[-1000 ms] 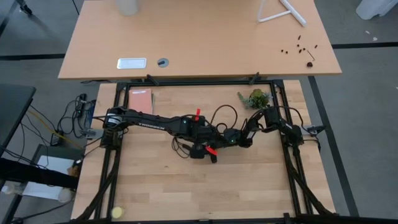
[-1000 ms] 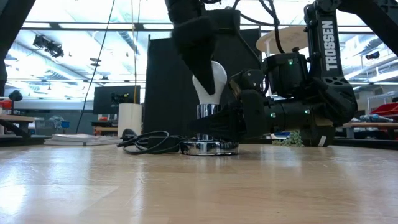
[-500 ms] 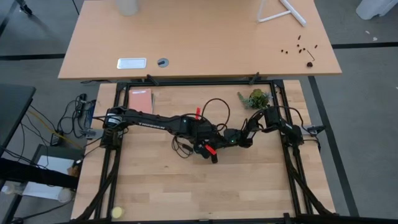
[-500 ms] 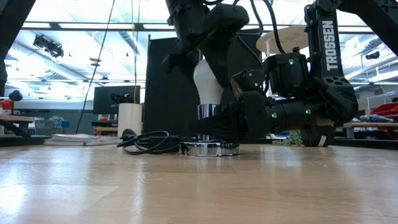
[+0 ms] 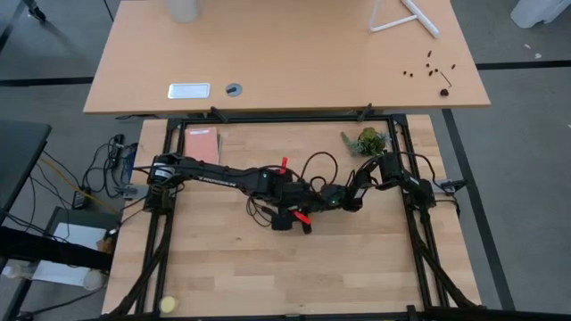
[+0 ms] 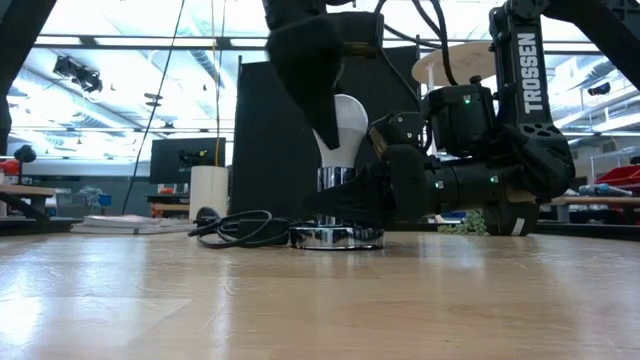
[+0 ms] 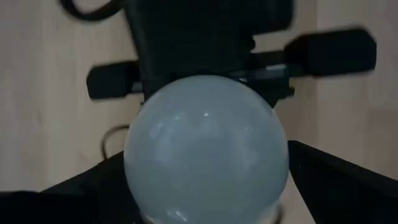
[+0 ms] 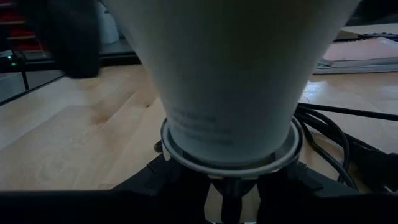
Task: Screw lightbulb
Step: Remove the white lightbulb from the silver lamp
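A pale wooden table [image 5: 223, 267] carries both arms, with a second desk and a bright, windowed room behind it. The left gripper [image 6: 322, 120] comes down from above onto the lightbulb [image 6: 340, 135], its fingers [image 7: 348, 186] open wide around the white globe on either side. The bulb stands upright near the middle of the table, its metal screw end set in the silvery socket disc [image 6: 335, 237], which lies flat on the wood. The right gripper [image 6: 345, 200] reaches in low from the right and clamps around the socket's neck just under the bulb, its fingers showing on both sides of the collar in the right wrist view. A thin black cord [image 6: 245, 228] loops away from the disc across the table, and a small green plant [image 5: 367, 141] sits near the right arm's base.
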`<state>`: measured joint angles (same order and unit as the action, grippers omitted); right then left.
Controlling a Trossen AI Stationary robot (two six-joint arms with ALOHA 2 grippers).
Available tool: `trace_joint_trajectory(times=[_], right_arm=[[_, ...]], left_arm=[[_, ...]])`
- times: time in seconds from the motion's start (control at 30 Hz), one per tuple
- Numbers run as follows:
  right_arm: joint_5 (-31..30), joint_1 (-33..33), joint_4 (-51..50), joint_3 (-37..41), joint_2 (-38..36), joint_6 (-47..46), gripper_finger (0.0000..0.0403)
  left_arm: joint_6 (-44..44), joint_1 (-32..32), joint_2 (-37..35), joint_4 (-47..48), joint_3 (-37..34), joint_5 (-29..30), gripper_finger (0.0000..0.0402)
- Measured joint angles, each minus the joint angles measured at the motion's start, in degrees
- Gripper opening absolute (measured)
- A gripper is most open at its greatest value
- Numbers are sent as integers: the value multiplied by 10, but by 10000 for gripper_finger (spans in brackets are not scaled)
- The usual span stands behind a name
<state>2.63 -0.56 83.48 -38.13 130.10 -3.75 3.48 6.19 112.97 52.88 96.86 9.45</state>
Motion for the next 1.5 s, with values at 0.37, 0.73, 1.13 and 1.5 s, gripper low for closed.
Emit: trace_joint_trajectory(times=[0.37, 0.73, 1.13, 1.5], right_arm=[[1, 0, 0, 0, 0, 2, 179], [3, 0, 1, 0, 0, 5, 179], [4, 0, 0, 0, 0, 8, 179], [5, 0, 0, 0, 0, 7, 179]], left_arm=[[-397, 0, 0, 3, 0, 45, 354], [-520, 0, 0, -21, 0, 48, 316], [-518, 0, 0, -20, 0, 40, 269], [-222, -1, 0, -15, 0, 49, 274]])
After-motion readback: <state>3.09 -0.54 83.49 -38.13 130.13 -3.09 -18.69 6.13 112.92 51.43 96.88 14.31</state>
